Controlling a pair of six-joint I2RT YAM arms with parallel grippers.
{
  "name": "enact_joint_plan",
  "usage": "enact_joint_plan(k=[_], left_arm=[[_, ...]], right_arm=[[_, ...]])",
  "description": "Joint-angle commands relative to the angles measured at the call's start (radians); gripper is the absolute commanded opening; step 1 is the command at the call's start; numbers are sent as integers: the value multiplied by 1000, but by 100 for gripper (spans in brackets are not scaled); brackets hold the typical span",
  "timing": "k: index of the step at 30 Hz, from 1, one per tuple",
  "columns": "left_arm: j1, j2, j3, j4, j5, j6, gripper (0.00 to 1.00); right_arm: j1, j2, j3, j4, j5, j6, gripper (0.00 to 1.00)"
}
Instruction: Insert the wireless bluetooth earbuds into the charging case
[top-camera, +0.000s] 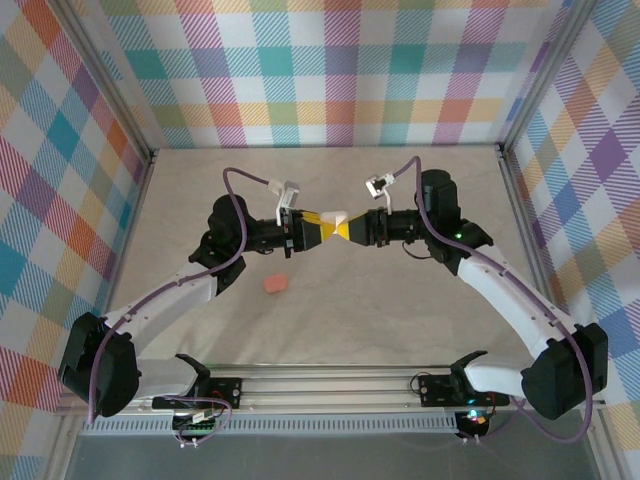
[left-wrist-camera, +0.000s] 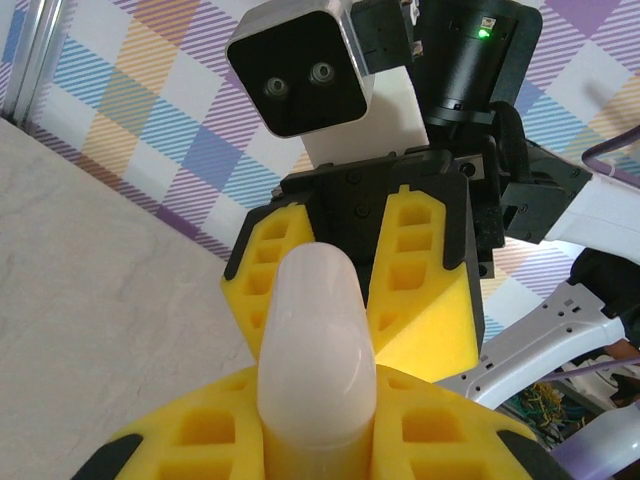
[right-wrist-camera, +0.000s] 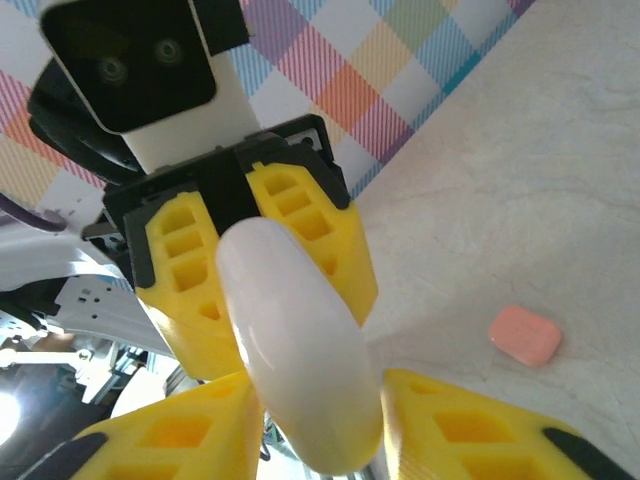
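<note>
I am watching both arms meeting in mid-air above the beige table (top-camera: 400, 310). The left gripper (top-camera: 318, 231) is clamping tight on one end of the white charging case (left-wrist-camera: 316, 350). The right gripper (top-camera: 350, 230) is flanking the case's other end with its fingers narrowly parted, and I cannot tell whether it is gripping. A pink case (top-camera: 276, 285) is lying flat on the table below the left arm.
</note>
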Motion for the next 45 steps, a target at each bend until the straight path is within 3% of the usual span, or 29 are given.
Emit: enact_joint_plan(k=[1, 6, 11, 13, 14, 21, 27, 32, 40, 45], left_arm=[[-8, -13, 25, 46, 25, -6, 3], [-8, -45, 20, -46, -16, 73, 25], [-7, -128, 28, -297, -176, 240, 72], [-5, -168, 21, -379, -270, 276, 96], [-4, -182, 20, -416, -315, 290, 100], [0, -242, 17, -679, -636, 361, 100], [10, -269, -47, -728, -798, 333, 100], [33, -281, -102, -736, -837, 311, 100], [62, -316, -157, -734, -879, 307, 100], [75, -318, -153, -749, -911, 317, 100]], right_arm=[[3, 15, -14, 102, -38, 37, 29], [3, 28, -27, 104, -12, 64, 20], [2, 39, -41, 24, 76, 66, 17], [2, 46, -43, -21, 117, 70, 17], [1, 54, -43, -42, 134, 71, 17], [2, 210, -43, -139, 180, 138, 18], [65, 449, -58, -58, 213, 157, 16], [132, 624, 28, -94, 222, 156, 18], [155, 730, 142, -226, 304, 133, 23], [155, 703, 158, -289, 345, 126, 44]])
